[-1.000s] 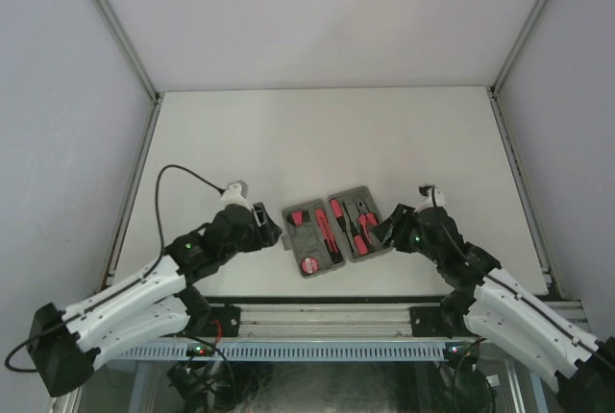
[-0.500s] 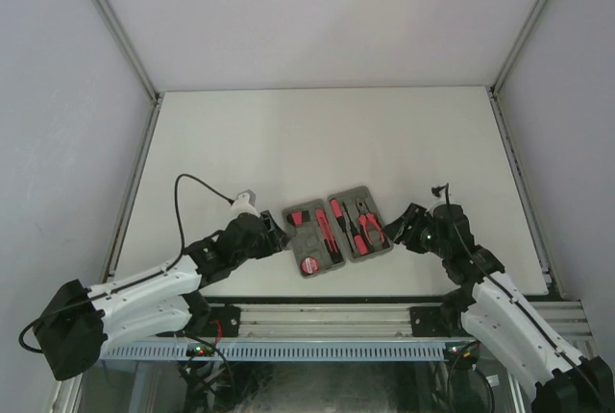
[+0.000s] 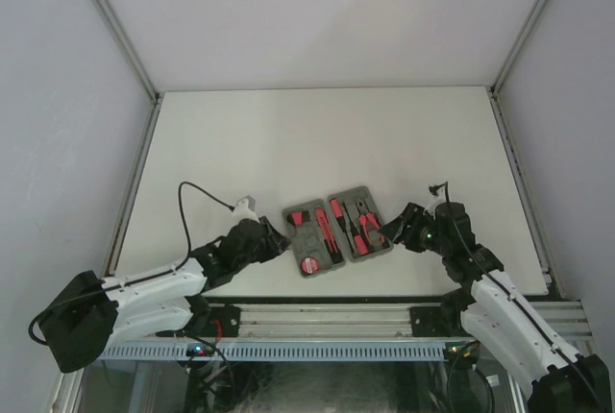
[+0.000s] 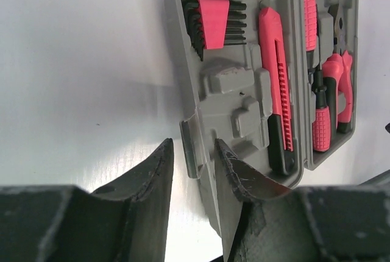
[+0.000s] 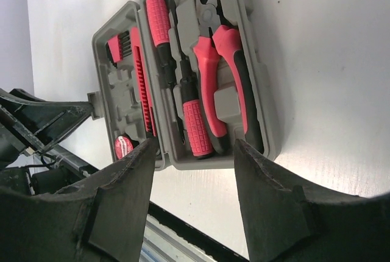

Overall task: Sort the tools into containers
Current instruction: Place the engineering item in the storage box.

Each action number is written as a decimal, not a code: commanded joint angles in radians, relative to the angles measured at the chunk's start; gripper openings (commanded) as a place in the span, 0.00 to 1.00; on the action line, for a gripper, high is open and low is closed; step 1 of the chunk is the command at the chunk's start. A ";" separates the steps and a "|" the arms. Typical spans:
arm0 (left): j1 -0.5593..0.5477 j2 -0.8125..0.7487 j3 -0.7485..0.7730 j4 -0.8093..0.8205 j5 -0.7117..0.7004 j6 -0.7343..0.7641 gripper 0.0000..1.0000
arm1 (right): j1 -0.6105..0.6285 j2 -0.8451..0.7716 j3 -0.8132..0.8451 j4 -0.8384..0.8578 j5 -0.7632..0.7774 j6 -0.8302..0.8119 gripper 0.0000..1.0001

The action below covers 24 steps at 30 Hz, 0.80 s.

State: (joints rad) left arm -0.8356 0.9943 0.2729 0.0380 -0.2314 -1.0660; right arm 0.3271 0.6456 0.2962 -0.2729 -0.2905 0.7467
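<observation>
Bracketing the open tool case (image 4: 234, 85), we hold the left gripper (image 4: 191, 152) parted astride its latch (image 4: 189, 143), the right gripper (image 5: 194, 152) spread at the pliers (image 5: 222, 73) end, likely to close it.

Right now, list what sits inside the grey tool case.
Case left half: comb-like piece, long red-black tool, round red disc. Right half: driver, second driver, red-handled pliers. Slots beneath the tools are covered.

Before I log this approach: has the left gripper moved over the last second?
Yes. The left gripper has shifted right, closing on the unmoved grey plastic tool case.
</observation>
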 commanded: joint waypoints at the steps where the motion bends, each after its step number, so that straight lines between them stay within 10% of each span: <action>1: -0.004 0.006 -0.043 0.116 -0.004 -0.047 0.36 | -0.008 -0.028 0.002 0.020 -0.006 -0.018 0.54; 15: -0.004 0.047 -0.136 0.315 -0.005 -0.103 0.29 | -0.008 -0.031 0.003 0.010 -0.020 -0.015 0.54; 24: -0.003 0.038 -0.161 0.345 -0.006 -0.105 0.08 | -0.011 -0.019 -0.006 0.019 0.009 -0.008 0.55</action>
State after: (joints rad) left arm -0.8360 1.0397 0.1268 0.3485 -0.2279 -1.1717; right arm 0.3264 0.6239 0.2958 -0.2821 -0.2985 0.7471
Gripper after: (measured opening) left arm 0.127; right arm 0.541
